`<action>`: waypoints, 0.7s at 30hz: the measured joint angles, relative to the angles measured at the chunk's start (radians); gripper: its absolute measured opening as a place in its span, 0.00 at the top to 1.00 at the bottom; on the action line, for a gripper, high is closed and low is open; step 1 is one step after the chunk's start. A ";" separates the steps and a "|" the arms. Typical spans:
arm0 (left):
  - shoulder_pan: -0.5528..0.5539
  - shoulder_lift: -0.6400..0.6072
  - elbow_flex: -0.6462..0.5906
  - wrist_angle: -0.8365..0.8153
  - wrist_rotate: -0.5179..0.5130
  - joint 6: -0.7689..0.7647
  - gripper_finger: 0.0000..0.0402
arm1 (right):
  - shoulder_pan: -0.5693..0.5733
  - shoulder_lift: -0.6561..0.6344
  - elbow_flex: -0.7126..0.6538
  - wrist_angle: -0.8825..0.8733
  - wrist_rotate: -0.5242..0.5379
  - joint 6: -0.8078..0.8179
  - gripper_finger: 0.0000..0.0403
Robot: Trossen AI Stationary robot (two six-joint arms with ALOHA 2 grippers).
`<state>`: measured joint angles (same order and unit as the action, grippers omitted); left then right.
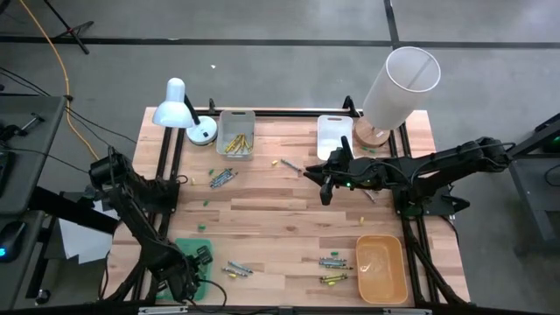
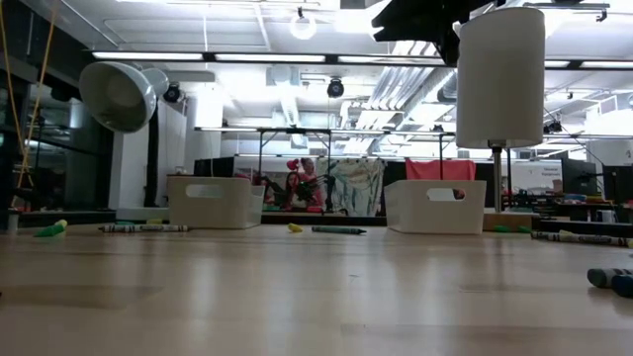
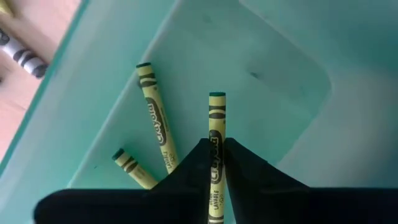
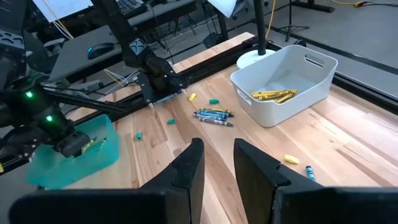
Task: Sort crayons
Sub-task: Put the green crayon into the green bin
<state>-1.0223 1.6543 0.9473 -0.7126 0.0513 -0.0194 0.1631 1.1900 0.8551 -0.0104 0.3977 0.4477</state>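
Bright, even ceiling-strip light [image 2: 297, 57]; soft shadows, blurred low-view foreground.

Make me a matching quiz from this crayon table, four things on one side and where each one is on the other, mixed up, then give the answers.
Things:
1. left gripper
2. right gripper
3. yellow crayons
4. orange tray

Places or states:
A. lying in the white bin
B. open, above bare table
C. near edge of the table, on the right arm's side
D. shut on a green crayon over the green tray

Pairs: 1-D, 2-B, 3-A, 4-C
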 joint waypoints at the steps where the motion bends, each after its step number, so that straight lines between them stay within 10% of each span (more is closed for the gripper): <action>1: 0.006 0.000 -0.001 0.002 0.009 -0.017 0.90 | 0.000 0.000 0.000 -0.001 0.000 0.000 0.80; 13: 0.072 -0.034 0.047 -0.105 0.048 -0.079 0.68 | 0.000 0.000 0.000 -0.008 -0.013 -0.002 0.80; 21: 0.234 -0.327 0.144 -0.316 0.049 -0.241 0.65 | 0.000 0.000 0.000 -0.007 -0.070 -0.001 0.80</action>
<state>-0.7881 1.3277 1.0914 -1.0285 0.1002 -0.2607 0.1631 1.1900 0.8551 -0.0177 0.3280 0.4468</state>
